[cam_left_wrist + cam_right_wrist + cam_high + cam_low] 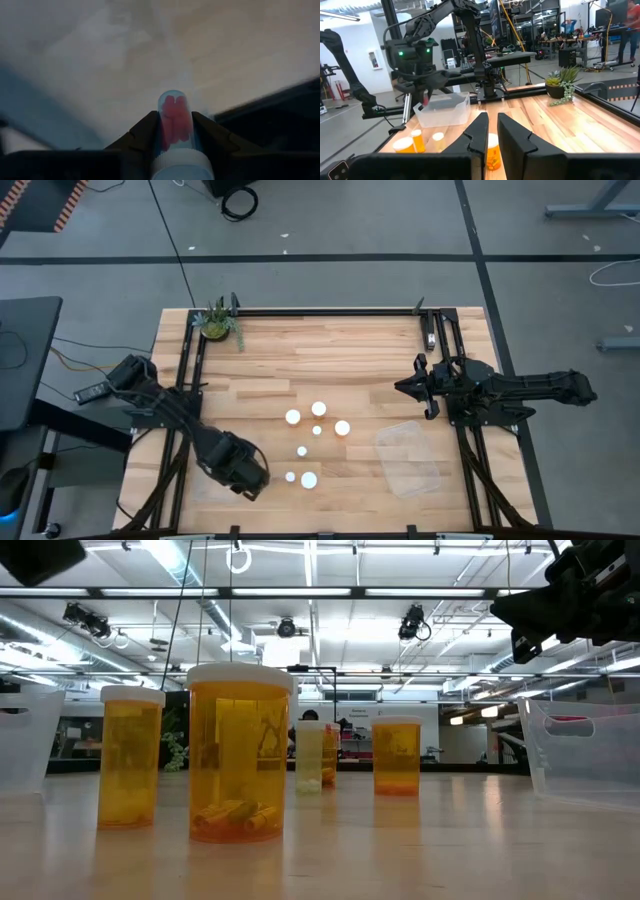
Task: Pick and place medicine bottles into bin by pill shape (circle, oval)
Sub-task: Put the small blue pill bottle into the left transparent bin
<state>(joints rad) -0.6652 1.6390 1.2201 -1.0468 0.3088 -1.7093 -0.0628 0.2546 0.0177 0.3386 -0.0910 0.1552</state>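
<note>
Seven medicine bottles with white caps (318, 430) stand upright on their bases at the table's middle; the low view shows their orange bodies (240, 750). My left gripper (243, 472) is near the table's front left, over a clear bin (442, 110), shut on a small bottle (176, 120) of red pills. My right gripper (402, 388) hovers at the table's right, empty, its fingers (482, 127) a narrow gap apart. My left gripper pinches the small bottle's clear body (176, 131) between its two fingers (145, 132), just ahead of the white cap (177, 165). The bottle lies along the fingers, its rounded bottom end pointing away from the wrist. It is lifted clear of the table.
A second clear bin (410, 458) lies at the front right, also showing in the low view (585, 745). A green potted plant (218, 323) stands at the far left corner. Black frame rails (190, 370) run along both table sides.
</note>
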